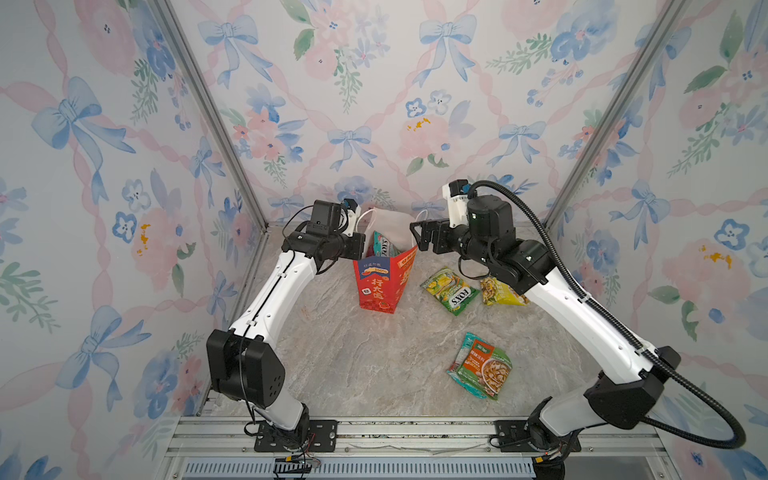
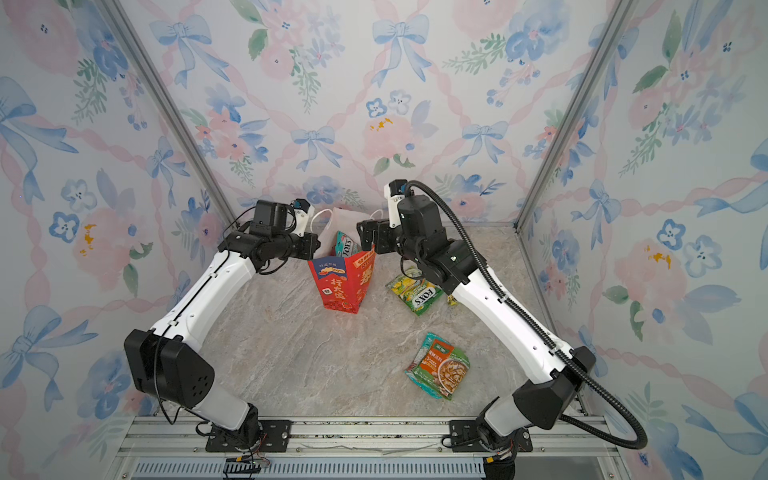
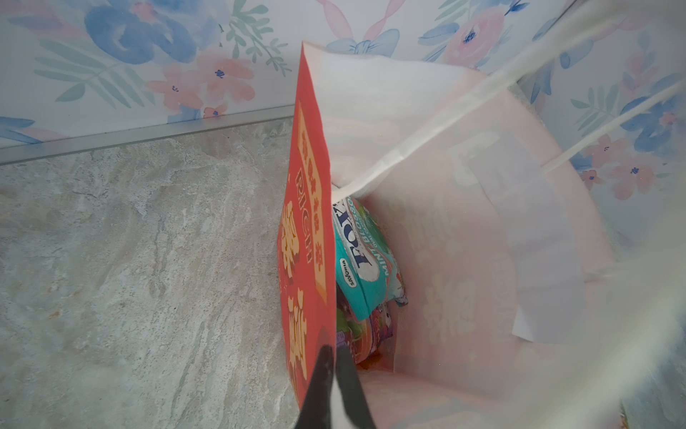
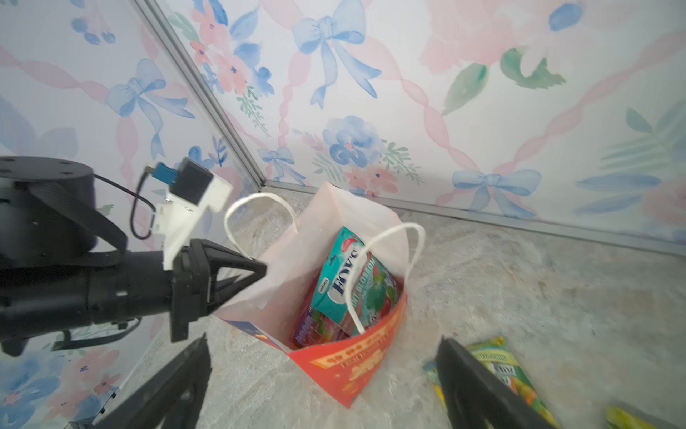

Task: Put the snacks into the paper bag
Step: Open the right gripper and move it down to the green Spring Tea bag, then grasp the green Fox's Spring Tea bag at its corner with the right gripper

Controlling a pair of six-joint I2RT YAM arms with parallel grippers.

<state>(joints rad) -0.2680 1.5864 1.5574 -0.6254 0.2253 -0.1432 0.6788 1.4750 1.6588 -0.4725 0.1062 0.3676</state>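
A red paper bag (image 1: 380,284) is standing upright toward the back of the marble-patterned table (image 1: 374,365), its mouth gaping to show the white lining and white cord handles (image 4: 386,260). The left claw (image 4: 237,276) is pinching the bag's rim on its left side, jaws closed tight on the paper. The right claw (image 1: 419,237) is hovering just beside the bag's right edge above the opening, jaws spread wide and gripping nothing. A teal FOX'S packet (image 4: 349,282) is leaning inside the bag, resting on a magenta packet (image 4: 315,327) and others that are too hidden to tell apart. Four snacks are lying on the table to the bag's right: a yellow-green FOX'S packet (image 1: 451,291) near it, a yellow packet (image 1: 500,293) partly under the right arm, and a green packet (image 1: 482,365) on top of a teal one well apart, nearer the front.
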